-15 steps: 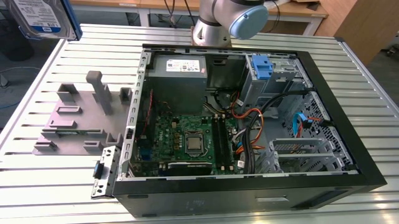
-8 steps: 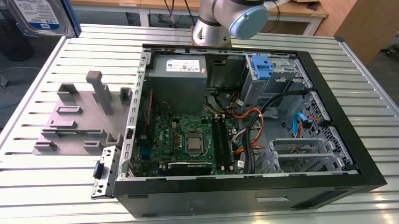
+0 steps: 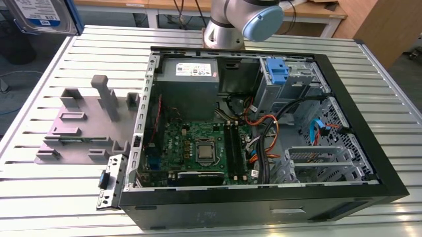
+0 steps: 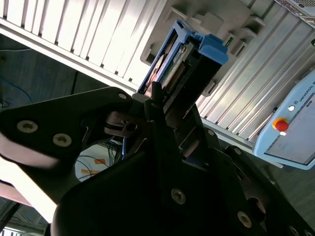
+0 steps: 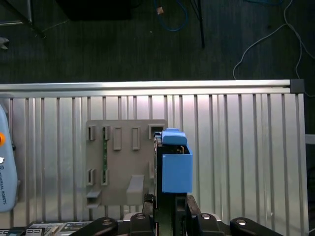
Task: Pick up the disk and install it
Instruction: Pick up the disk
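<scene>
A slatted metal table (image 3: 46, 207) fills the room's middle, with dark floor and loose cables beyond its edge. Most of the table is taken by an open black computer case (image 3: 264, 205), lying on its side with its green motherboard (image 3: 197, 148) facing up. The robot arm (image 3: 244, 19) rises behind the case at the top centre of the exterior view. Toward the exterior view's left, beside the case, sits a grey holding fixture (image 3: 86, 123) with upright posts. The disk (image 3: 41, 17) hangs in the upper left corner of the exterior view, off the table, label facing out. In the first wrist view the gripper (image 5: 169, 204) is clamped on it, blue bracket outermost, above the fixture.
</scene>
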`<state>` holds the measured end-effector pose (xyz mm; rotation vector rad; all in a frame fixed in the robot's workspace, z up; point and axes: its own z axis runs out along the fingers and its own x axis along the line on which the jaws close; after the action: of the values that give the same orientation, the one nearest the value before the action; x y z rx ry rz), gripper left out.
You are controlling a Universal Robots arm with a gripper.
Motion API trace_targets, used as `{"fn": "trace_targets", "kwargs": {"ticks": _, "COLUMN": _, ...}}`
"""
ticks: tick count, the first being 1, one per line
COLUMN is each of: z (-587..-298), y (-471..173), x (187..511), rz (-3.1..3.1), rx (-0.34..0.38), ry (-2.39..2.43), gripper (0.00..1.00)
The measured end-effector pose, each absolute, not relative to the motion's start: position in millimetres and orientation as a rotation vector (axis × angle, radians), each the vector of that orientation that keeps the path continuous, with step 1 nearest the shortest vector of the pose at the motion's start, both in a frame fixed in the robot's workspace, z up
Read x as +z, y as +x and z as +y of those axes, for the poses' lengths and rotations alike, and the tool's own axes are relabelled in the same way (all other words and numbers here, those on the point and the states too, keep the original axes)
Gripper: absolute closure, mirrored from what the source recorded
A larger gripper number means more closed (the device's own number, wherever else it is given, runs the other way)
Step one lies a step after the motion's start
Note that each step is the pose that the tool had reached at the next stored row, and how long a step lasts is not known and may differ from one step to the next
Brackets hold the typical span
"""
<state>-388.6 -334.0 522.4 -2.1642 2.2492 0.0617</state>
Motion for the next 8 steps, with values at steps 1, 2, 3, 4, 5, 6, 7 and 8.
{"fn": "trace_targets", "kwargs": {"ticks": 1, "z": -334.0, "y": -388.6, "x": 523.7, "rz": 2.249, "rx": 0.062, "ry": -2.164, "gripper": 0.65}}
{"fn": "trace_targets", "kwargs": {"ticks": 2, "z": -334.0, "y": -388.6, "x": 524.9, "rz": 2.249, "rx": 0.062, "ry": -2.164, "gripper": 0.65}}
{"fn": "trace_targets", "kwargs": {"ticks": 3, "z": -334.0, "y": -388.6, "x": 526.0, "rz": 2.249, "rx": 0.061, "ry": -2.164, "gripper": 0.65}}
{"fn": "trace_targets", "kwargs": {"ticks": 4, "z": -334.0, "y": -388.6, "x": 526.9, "rz": 2.249, "rx": 0.061, "ry": -2.164, "gripper": 0.65}}
{"fn": "trace_targets", "kwargs": {"ticks": 5, "z": -334.0, "y": -388.6, "x": 527.4, "rz": 2.250, "rx": 0.061, "ry": -2.164, "gripper": 0.65}}
{"fn": "trace_targets", "kwargs": {"ticks": 6, "z": -334.0, "y": -388.6, "x": 527.4, "rz": 2.250, "rx": 0.061, "ry": -2.164, "gripper": 0.65}}
{"fn": "trace_targets", "kwargs": {"ticks": 7, "z": -334.0, "y": -388.6, "x": 527.6, "rz": 2.249, "rx": 0.061, "ry": -2.164, "gripper": 0.65}}
{"fn": "trace_targets", "kwargs": {"ticks": 8, "z": -334.0, "y": -388.6, "x": 527.9, "rz": 2.250, "rx": 0.061, "ry": -2.164, "gripper": 0.65}}
